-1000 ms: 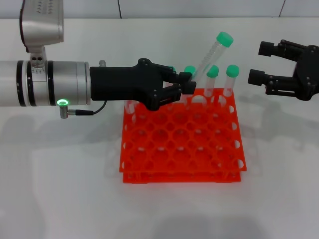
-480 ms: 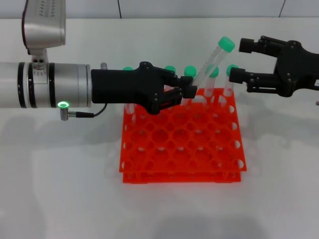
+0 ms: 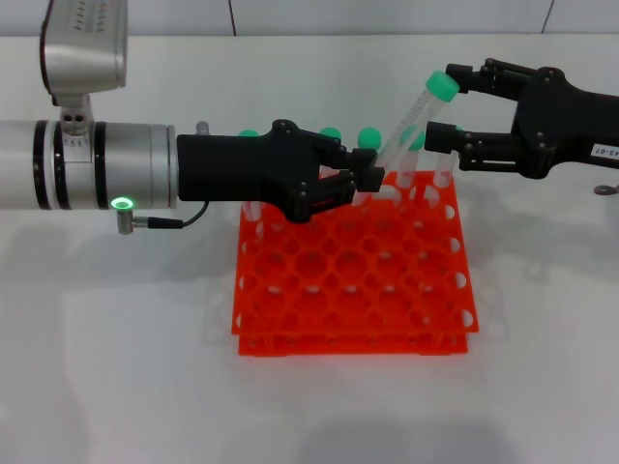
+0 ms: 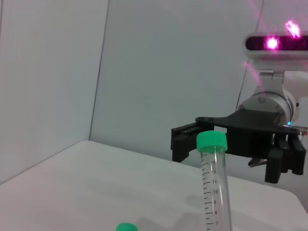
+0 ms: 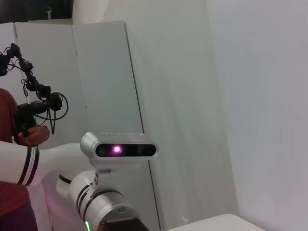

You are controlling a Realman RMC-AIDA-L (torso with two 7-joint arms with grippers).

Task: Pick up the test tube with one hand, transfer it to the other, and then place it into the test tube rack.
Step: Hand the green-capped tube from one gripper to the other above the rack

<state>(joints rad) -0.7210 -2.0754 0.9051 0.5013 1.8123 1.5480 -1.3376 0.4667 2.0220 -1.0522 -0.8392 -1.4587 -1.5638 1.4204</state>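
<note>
A: Where are your fingers now?

B: Your left gripper (image 3: 360,180) has its fingers pinching the lower part of the test tube (image 3: 411,118), just above the back rows of the test tube rack (image 3: 353,280). The tube leans away from the rack, with its green cap up and toward the right gripper (image 3: 447,106). That gripper has its fingers spread, one above the cap and one below it, not touching the tube as far as I can see.

A: Which step is this?

B: I judge it is the handover. Next, you should close the right fingers on the tube near the cap, and only then release the left ones.

A: Any writing?

B: There is a small white label on the right gripper, too small to read. The tube shows printed scale numbers.
</note>
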